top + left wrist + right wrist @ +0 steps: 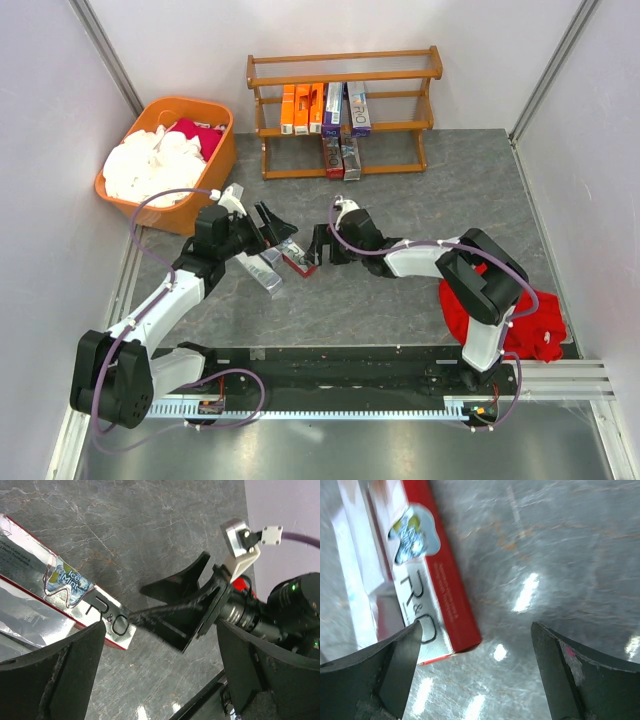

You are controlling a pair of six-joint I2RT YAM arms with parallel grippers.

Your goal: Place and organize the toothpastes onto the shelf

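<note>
The wooden shelf stands at the back. Its middle tier holds orange cartons and purple-and-white cartons; the bottom tier holds red-and-silver cartons. Three toothpastes lie flat mid-table: a red-and-silver carton and two silver ones beside it. My left gripper is open and empty above their far ends. My right gripper is open and empty just over the red-and-silver carton's near end, one finger overlapping it. The grippers face each other closely.
An orange plastic tub of white and red cloths stands at the back left. A red cloth lies at the right, near the right arm's base. Pale walls enclose the table on three sides.
</note>
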